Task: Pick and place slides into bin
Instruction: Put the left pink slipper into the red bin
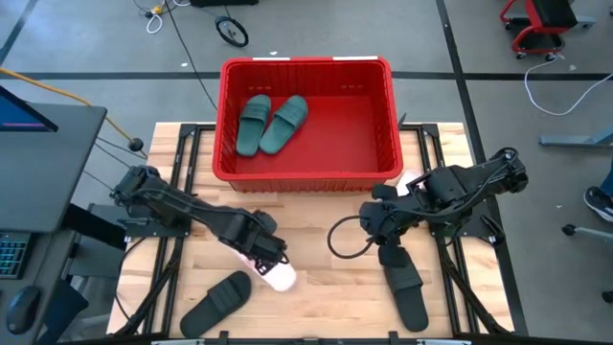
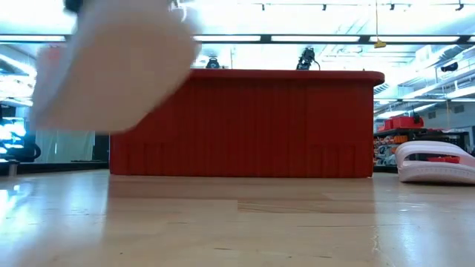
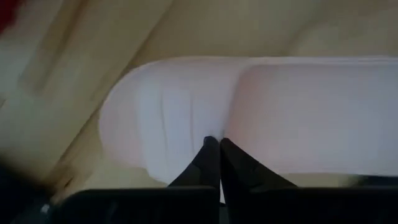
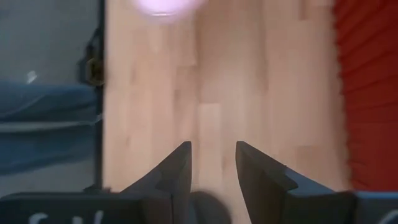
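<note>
My left gripper (image 1: 261,255) is shut on a pale pink slide (image 1: 280,278) in front of the red bin (image 1: 306,172), above the table's near middle. The slide also shows in the low view (image 2: 111,67) and in the left wrist view (image 3: 186,112). Two dark green slides (image 1: 271,123) lie in the bin's left half. My right gripper (image 1: 375,222) is open and empty above the table, with a black slide (image 1: 404,283) lying just near of it. A second black slide (image 1: 215,302) lies at the near left. Another pale pink slide (image 2: 436,163) rests on the table at the right, near the bin. My left gripper pinches the pink slide's edge (image 3: 211,134) between its two shut fingertips (image 3: 205,155). The fingers point almost straight down, on an arm reaching in from the table's left. The slide is lifted clear of the table and hangs tilted below and beyond the fingers (image 2: 111,67).
The wooden table top (image 1: 326,297) is bare between the two black slides. The bin's right half (image 1: 359,125) holds nothing. A black cable (image 1: 345,240) loops beside my right gripper. Metal frame rails (image 1: 455,268) run along both table sides.
</note>
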Tool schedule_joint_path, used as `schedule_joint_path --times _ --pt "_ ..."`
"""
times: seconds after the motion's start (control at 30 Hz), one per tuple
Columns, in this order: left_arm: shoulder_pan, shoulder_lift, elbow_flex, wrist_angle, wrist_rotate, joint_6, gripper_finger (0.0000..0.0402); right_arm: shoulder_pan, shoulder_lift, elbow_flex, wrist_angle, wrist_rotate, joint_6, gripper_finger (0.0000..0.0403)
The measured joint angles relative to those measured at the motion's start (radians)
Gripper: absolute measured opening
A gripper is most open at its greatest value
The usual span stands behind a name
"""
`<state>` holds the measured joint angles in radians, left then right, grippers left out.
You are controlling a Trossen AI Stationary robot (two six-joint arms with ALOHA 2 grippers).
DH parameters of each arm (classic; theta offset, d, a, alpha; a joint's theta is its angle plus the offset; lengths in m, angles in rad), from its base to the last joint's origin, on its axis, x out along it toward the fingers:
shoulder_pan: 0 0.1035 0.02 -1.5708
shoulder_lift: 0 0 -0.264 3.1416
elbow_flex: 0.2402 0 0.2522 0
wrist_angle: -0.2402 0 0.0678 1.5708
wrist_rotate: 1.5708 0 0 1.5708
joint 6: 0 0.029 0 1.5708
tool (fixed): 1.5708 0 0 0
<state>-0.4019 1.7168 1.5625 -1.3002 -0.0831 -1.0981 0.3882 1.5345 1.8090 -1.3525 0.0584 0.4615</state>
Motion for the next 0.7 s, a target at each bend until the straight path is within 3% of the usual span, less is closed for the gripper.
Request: schedule_joint_path --times 0.13,0.33,0.53,0.63,0.7 --pt "0.000 -0.002 0.244 -0.051 -0.069 0.090 0.0001 0.000 0.000 0.000 0.000 0.099 0.016 0.0128" --pt "0.018 -0.002 0.569 -0.053 -0.329 0.336 0.0001 0.000 0.000 0.000 0.000 0.220 0.017 0.0124" --pt "0.135 -0.002 0.759 -0.033 -0.651 0.806 0.0001 0.000 0.000 0.000 0.000 0.394 0.109 0.0119" --pt "0.271 -0.003 0.782 0.058 -0.684 1.036 0.0000 0.000 0.000 0.000 -0.001 0.512 0.222 0.0115" --pt "0.373 -0.002 0.781 0.139 -0.632 1.153 0.0000 0.000 0.000 0.000 -0.001 0.564 0.279 0.0113"
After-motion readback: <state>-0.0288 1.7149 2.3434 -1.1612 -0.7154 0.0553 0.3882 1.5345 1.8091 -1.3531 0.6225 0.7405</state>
